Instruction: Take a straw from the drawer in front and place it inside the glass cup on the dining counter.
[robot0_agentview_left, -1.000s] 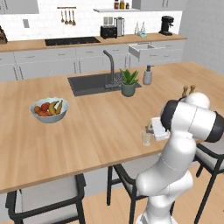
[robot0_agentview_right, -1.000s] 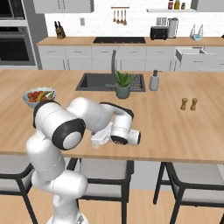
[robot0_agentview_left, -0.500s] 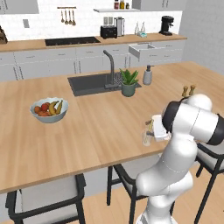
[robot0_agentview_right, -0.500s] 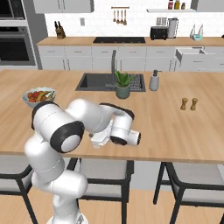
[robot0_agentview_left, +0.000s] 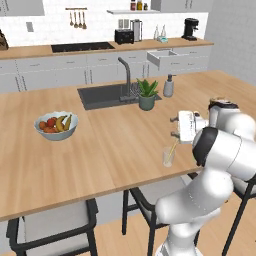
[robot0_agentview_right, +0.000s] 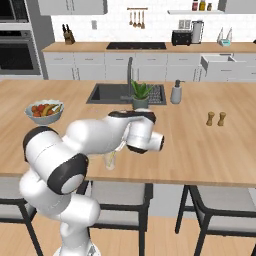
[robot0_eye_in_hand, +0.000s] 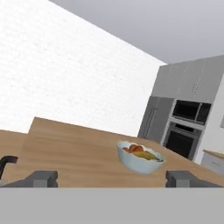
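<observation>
Opened wide since earlier, tool (robot0_eye_in_hand: 111, 178) holding nothing; thin pale yellow straw (robot0_agentview_left: 172, 149) apparently leaning inside small clear glass cup (robot0_agentview_left: 167, 157) on light-wood counter (robot0_agentview_left: 115, 145).

Dining counter (robot0_agentview_left: 120, 145) (fruit bowl (robot0_agentview_left: 56, 126), plant, soap dispenser, shakers, glass cup)

straw (robot0_agentview_left: 172, 149) in glass cup (robot0_agentview_left: 167, 157) | cup on dining counter (robot0_agentview_left: 115, 145) near edge

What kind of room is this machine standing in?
It looks like a home kitchen, computer-rendered. A large wooden island counter holds an inset sink with a tall faucet, and a wall counter behind carries a cooktop and toaster.
</observation>
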